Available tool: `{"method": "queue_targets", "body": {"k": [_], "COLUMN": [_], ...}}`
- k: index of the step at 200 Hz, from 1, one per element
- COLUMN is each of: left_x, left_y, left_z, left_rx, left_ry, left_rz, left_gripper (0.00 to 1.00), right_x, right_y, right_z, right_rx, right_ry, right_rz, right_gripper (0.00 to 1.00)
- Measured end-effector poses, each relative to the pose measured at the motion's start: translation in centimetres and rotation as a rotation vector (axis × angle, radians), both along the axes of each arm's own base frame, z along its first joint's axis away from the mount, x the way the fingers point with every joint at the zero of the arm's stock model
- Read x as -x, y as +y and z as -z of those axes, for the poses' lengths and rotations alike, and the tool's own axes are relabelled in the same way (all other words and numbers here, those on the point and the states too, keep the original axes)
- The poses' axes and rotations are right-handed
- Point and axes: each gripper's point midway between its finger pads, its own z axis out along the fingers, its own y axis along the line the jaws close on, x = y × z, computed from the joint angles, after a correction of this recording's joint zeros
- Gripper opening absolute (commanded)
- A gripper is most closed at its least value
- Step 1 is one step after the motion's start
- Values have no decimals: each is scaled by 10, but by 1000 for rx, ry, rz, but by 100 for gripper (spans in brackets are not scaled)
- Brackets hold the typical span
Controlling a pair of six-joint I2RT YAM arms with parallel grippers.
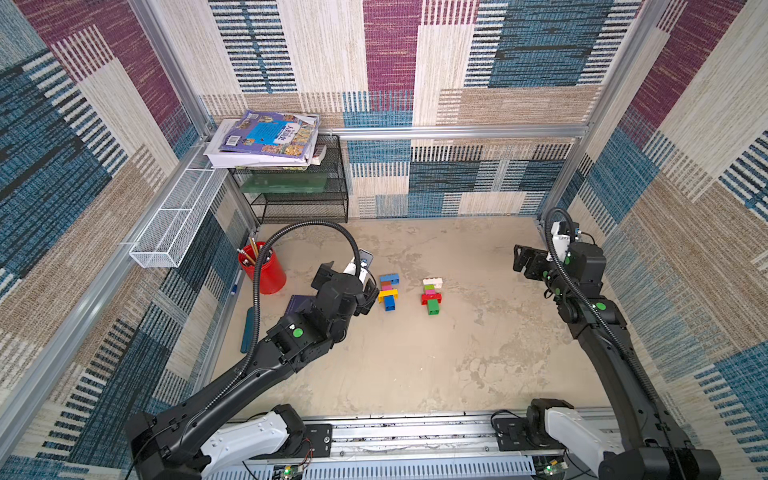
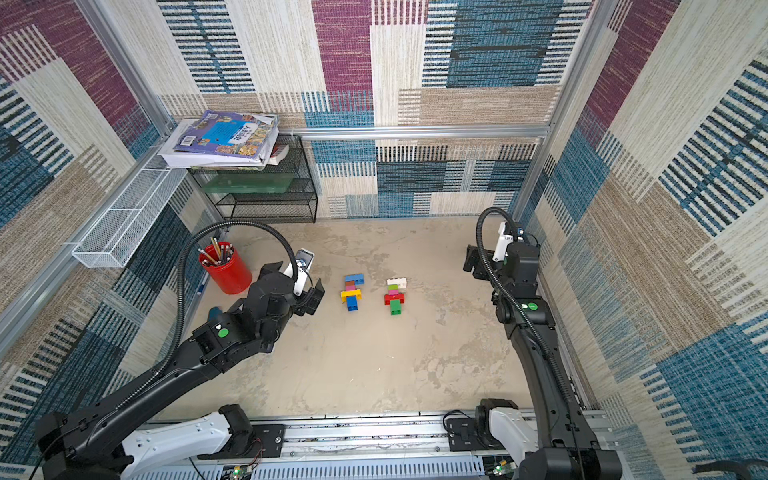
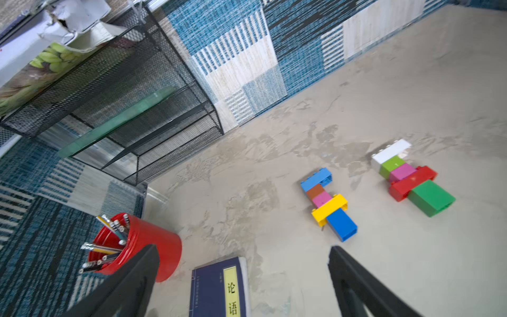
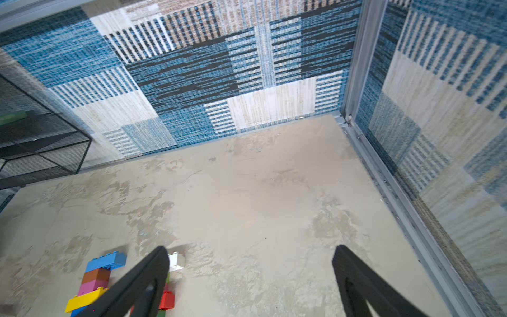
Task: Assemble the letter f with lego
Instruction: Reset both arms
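On my tabletop [image 1: 415, 365] I see a blue-topped lego build [image 1: 389, 292], a white-topped lego build [image 1: 432, 296], red pencil cup [image 1: 266, 272], navy book [image 3: 210, 291], mesh rack [image 1: 299, 199].

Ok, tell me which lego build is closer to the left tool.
The blue-and-yellow build, topped by a light blue brick, lies closer to the left tool; the red-and-green build lies farther off.

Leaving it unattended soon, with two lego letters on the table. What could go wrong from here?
The open left gripper hovers high up near the blue-and-yellow lego letter; a downward swing might knock it apart. Its arm hangs over the dark blue book near the red pencil cup, which a retreat could tip.
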Motion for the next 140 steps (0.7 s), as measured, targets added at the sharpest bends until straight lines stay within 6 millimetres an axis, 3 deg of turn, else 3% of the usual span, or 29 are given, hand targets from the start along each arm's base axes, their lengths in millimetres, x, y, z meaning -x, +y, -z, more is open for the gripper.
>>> {"method": "queue_targets", "body": {"k": [22,37,77,112,140], "left_x": [-18,-25,-34,-45,-57], "left_y": [38,63,106,129,136], "left_z": [15,41,110,152,169], "left_rx": [31,33,56,107,150], "left_ry": [0,15,54,79,83], "left_rz": [-99,-167,-255,-289,-287], "left_gripper": [99,99,99,99,99], "right_x": [-2,-3,-6,-4,-5], "right_y": [-13,-19,-29,-30,-31], "right_z": [9,20,48,73,84], "right_rx": [4,2,11,37,49], "right_ry": [14,34,56,59,48], "right_rz": [44,68,115,119,125], "right_gripper": [95,95,95,95,95]}}
